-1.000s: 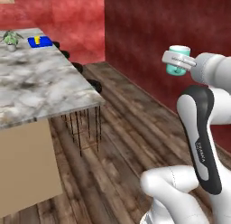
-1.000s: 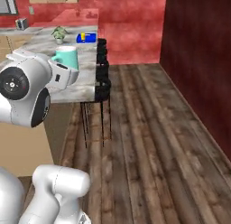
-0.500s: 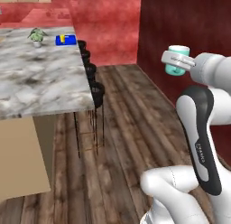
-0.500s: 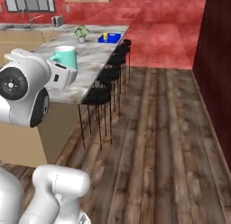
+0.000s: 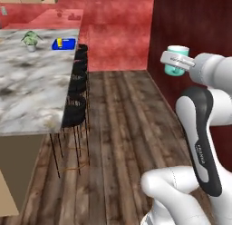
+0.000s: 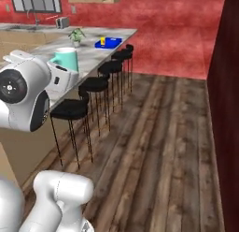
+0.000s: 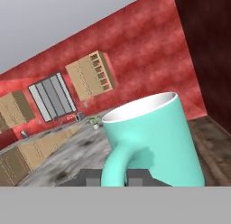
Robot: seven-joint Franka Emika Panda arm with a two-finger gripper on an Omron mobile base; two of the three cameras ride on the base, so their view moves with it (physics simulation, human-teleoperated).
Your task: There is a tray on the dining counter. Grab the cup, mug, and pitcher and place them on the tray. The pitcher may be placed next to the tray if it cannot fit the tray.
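The gripper point(image 5: 177, 65) is closed on the mug point(image 5: 176, 61), which it holds upright in the air, well apart from the tray point(image 5: 64, 44) far down the counter point(image 5: 31, 90). A thin grip could let the mug slip while the base drives.

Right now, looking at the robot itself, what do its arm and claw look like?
The arm is glossy white with rounded, bulbous segments and a dark grey, nearly black strip down one link, carrying small pale lettering too blurred to read. In the right base view a round white joint housing has a dark circular end cap. The claw is a pale grey-white block. No loose cables show.
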